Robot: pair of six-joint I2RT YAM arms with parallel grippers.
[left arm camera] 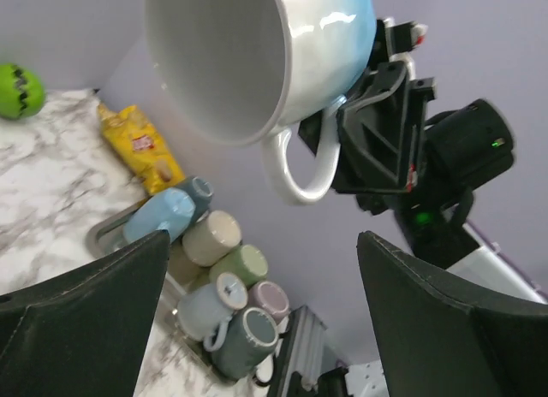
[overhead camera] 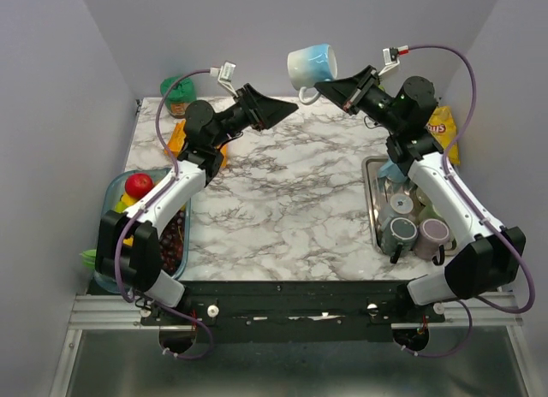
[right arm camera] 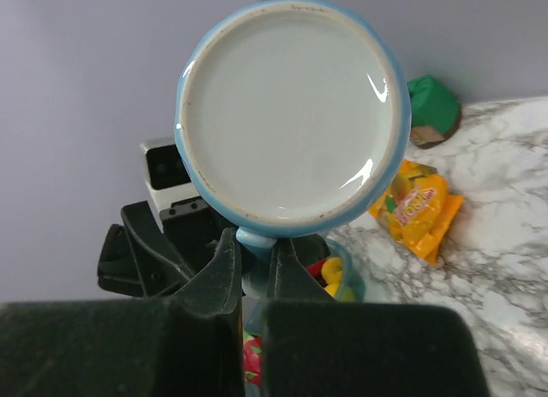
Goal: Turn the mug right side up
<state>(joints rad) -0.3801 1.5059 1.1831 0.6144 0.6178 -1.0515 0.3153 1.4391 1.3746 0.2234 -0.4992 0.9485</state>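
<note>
1. While the right gripper point(overhead camera: 324, 89) is pinching the handle point(left arm camera: 295, 170) between its pressed-together fingers, the mug point(overhead camera: 312, 65) is hanging in the air just past those fingertips, well above the table point(overhead camera: 291, 209).
2. The mug is lying on its side: its base is facing back at the right wrist camera and its mouth is pointing away, toward the left gripper point(overhead camera: 278, 110).
3. Judgement: gripping by the handle is leaving the wrist free to roll, so the mouth can be turned upward before set-down.
4. The left gripper is hovering opposite the mouth with its fingers spread wide, touching nothing; probably standing by to steady the mug.
5. Below and behind the right gripper, a tray point(overhead camera: 374, 200) is holding several other mugs, and a yellow chip bag point(overhead camera: 443, 127) is lying beside it.
6. Behind the left gripper, a green object point(overhead camera: 178, 89) and a bin point(overhead camera: 110, 210) of fruit are sitting well apart from the mug.
7. Nothing is blocking the marble beneath; the left gripper is the nearest obstacle.
</note>
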